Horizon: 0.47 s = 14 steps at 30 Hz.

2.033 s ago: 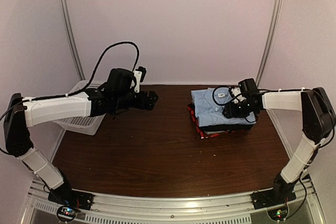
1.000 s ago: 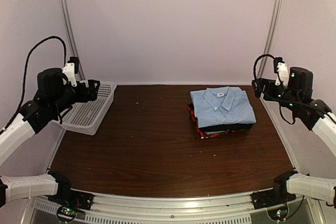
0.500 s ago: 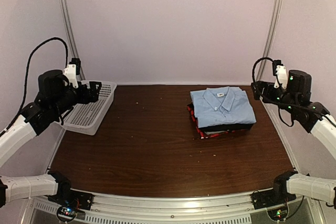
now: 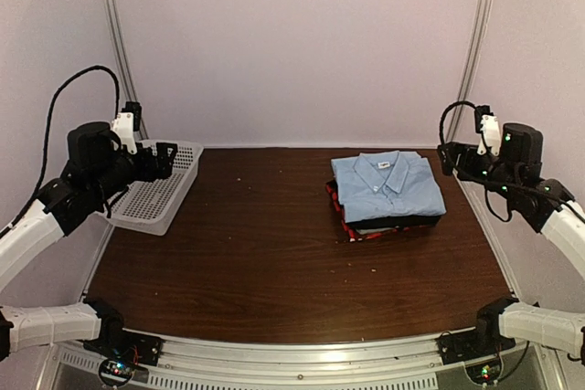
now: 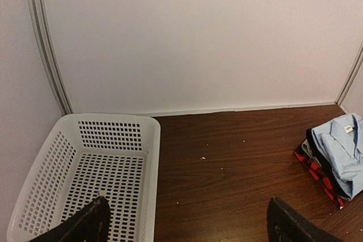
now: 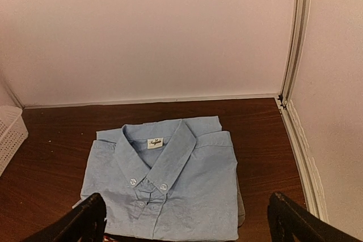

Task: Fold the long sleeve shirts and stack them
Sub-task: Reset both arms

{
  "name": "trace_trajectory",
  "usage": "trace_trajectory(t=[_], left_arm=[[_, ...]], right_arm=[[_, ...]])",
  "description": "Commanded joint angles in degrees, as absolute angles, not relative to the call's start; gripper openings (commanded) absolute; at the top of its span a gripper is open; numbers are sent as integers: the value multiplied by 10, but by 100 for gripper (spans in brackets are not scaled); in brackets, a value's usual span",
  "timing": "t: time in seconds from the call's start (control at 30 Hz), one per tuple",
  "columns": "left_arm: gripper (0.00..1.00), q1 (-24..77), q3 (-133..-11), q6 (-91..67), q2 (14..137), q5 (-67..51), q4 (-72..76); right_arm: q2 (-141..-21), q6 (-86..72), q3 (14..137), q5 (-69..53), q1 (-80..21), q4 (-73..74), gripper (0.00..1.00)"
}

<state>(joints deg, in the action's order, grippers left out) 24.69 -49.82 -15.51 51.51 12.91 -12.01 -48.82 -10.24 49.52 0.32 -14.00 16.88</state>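
The right pincer [image 4: 448, 156] hangs released, jaws wide and holding nothing. The folded blue shirt [image 4: 388, 184] lies just ahead of it and lower, collar toward the back wall, on top of a black shirt [image 4: 402, 222] and a red-plaid shirt [image 4: 364, 233] stacked on the table [image 4: 274, 271]. The left pincer [image 4: 166, 156] is likewise spread and bare, raised over the near end of the basket [image 4: 146, 203], with the stack well off to its right across the table.
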Motion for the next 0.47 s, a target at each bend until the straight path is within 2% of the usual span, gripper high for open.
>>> trace_trajectory(t=[0.0, 0.43], left_arm=[[98, 244, -492, -156, 509, 119, -95], [98, 244, -490, -158, 507, 120, -98]], right_arm=[[-478, -96, 489, 11, -138, 161, 100], [-479, -96, 488, 10, -138, 162, 100]])
